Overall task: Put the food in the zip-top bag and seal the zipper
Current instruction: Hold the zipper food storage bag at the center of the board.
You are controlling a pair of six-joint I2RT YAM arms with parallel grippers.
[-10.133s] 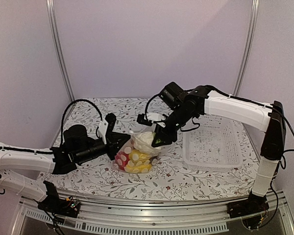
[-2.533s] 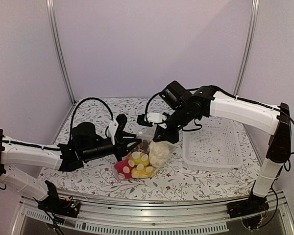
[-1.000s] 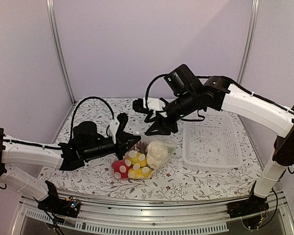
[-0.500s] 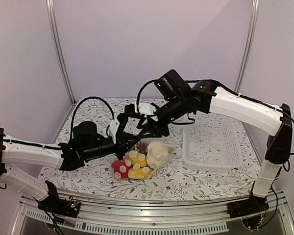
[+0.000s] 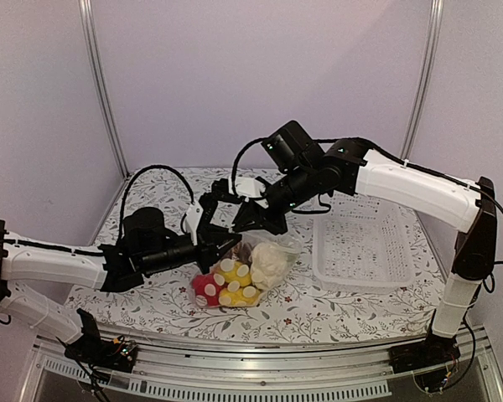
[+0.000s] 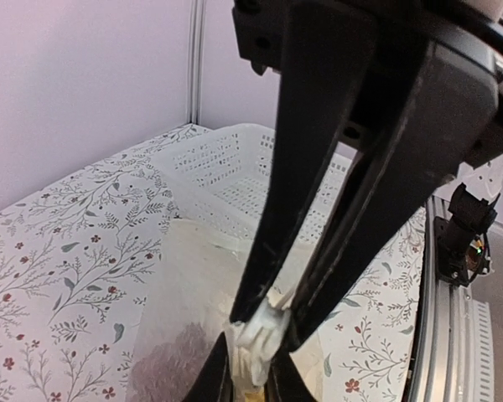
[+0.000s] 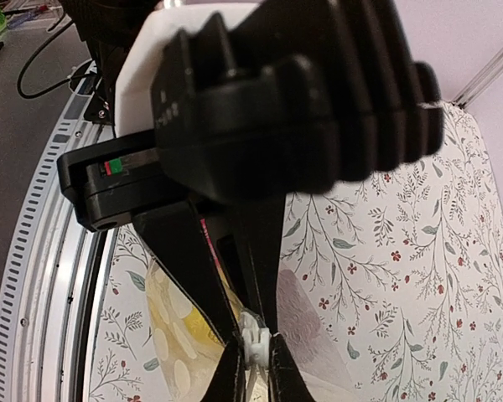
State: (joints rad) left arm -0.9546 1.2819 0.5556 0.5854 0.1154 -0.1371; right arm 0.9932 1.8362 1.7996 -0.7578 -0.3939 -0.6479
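Near counter (image 5: 318, 311) centre, top view: zip-top bag (image 5: 278, 244), clear and crinkled, lying on the floral-patterned surface with its mouth edge gathered up toward 11 o'clock. Contents seen through the plastic: white cauliflower (image 5: 268, 260) on the 3 o'clock side; yellow pieces (image 5: 235, 280) with pale round spots at the middle; red piece (image 5: 205, 290) at the 8 o'clock corner; dark purple grape bunch (image 6: 172, 364) close under the mouth. Left tool (image 6: 251, 360): arm reaches in low from 9 o'clock, fingers drawn together and clamped on a whitish wad of the bag's mouth edge. Right tool (image 7: 254, 352): arm comes down from 2 o'clock, fingers likewise pinched together on that same wad, its tips meeting the left tool's tips there in both wrist views. Zipper: cannot be told apart from the bunched plastic. White slotted basket (image 5: 365, 283): at 3 o'clock of the bag, near it but apart, resting flat on the counter.
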